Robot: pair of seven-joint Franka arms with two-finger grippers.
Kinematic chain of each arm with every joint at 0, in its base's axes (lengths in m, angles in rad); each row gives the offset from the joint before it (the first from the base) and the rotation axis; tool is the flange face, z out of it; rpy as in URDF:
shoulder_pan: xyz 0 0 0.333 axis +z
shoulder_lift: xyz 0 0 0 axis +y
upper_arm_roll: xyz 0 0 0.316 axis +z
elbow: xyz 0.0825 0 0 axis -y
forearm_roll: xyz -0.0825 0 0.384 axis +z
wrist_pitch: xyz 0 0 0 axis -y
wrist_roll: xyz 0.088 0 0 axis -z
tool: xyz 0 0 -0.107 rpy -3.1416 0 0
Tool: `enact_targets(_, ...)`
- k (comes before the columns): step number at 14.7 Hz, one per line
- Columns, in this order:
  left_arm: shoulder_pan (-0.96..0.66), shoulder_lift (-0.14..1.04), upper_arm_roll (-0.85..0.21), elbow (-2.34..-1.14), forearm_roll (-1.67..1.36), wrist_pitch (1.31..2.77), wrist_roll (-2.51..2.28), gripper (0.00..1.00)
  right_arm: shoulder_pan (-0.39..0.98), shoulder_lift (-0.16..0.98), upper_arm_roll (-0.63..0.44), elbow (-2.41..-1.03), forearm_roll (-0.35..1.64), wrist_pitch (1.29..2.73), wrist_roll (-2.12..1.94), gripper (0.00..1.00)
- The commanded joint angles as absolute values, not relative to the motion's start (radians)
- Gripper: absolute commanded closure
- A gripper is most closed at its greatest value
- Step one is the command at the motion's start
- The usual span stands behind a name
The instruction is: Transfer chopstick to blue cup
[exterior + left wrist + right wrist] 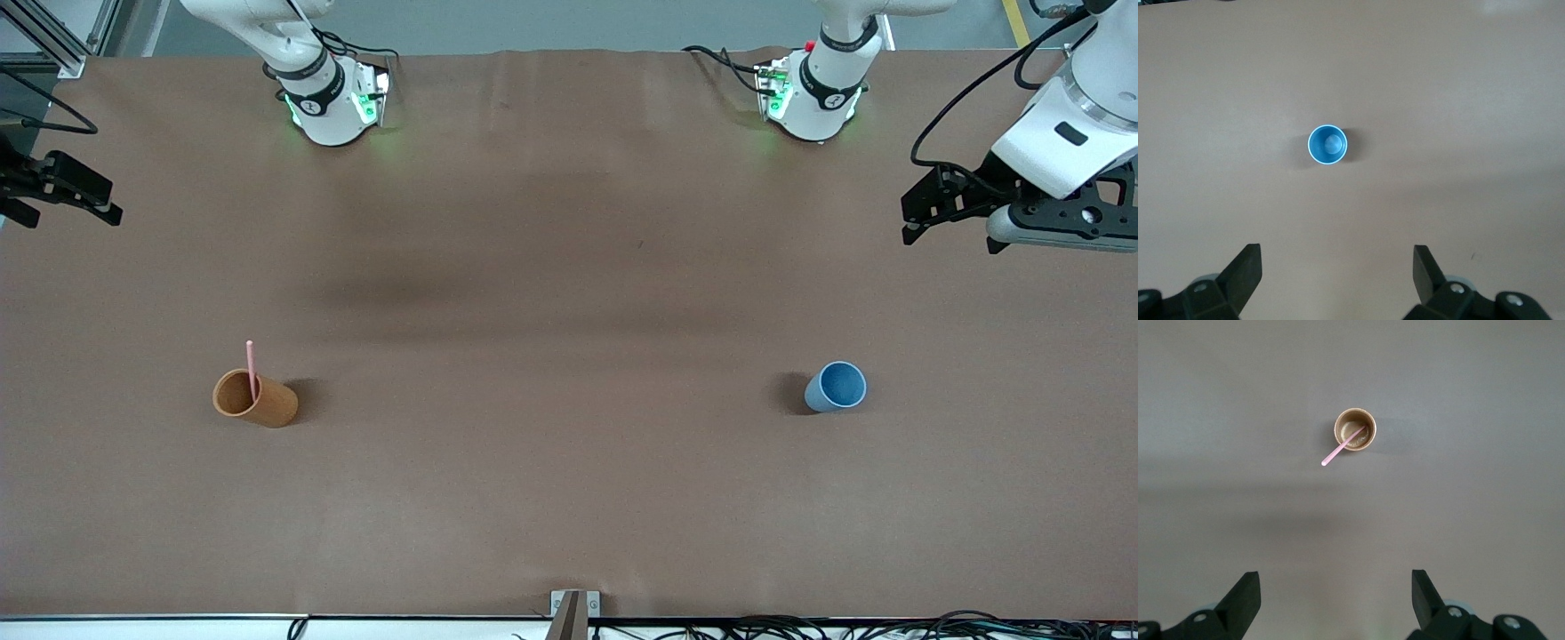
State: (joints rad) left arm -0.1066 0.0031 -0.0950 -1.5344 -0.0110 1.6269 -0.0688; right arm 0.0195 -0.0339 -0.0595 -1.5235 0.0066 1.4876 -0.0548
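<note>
Grey metal bracket (573,612) sits at the table's (569,267) edge closest to the front camera, at six o'clock in the front view.

Right hand (76,206) (1336,587) hangs over the right arm's end of the table, at about ten o'clock in the front view. Its two black fingers (1245,590) are spread wide with nothing between them. Below and well apart from it stands the tall orange-brown cup (258,402) (1355,430), at about eight o'clock from the table's middle. The thin pale pink chopstick (252,369) (1338,450) is inside this cup. Its lower end rests in the cup's bottom, it leans on the rim, and its upper half sticks out above the cup.

Left hand (909,218) (1337,267) hangs over the left arm's end of the table, at about two o'clock in the front view. Its fingers (1426,267) are likewise spread wide and hold nothing. Below it, and well apart, stands the small round light-blue cup (836,388) (1327,144), upright, at about four o'clock from the table's middle. Its outer wall and its darker blue inside show.

Both arms wait above the table. The two cups stand well apart, about equally near the front camera.
</note>
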Motion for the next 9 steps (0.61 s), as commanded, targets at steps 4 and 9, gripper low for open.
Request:
enact_targets(4,-0.103,0.006,-0.097,-1.519,-0.021,1.623,-0.057,0.00,0.011,-0.037,-0.057,-1.529,0.020,1.494,-0.058,0.00)
enact_targets(9,-0.101,0.018,-0.094,-1.528,-0.021,1.617,-0.054,0.00,0.011,-0.035,-0.058,-1.525,0.021,1.506,-0.060,0.00)
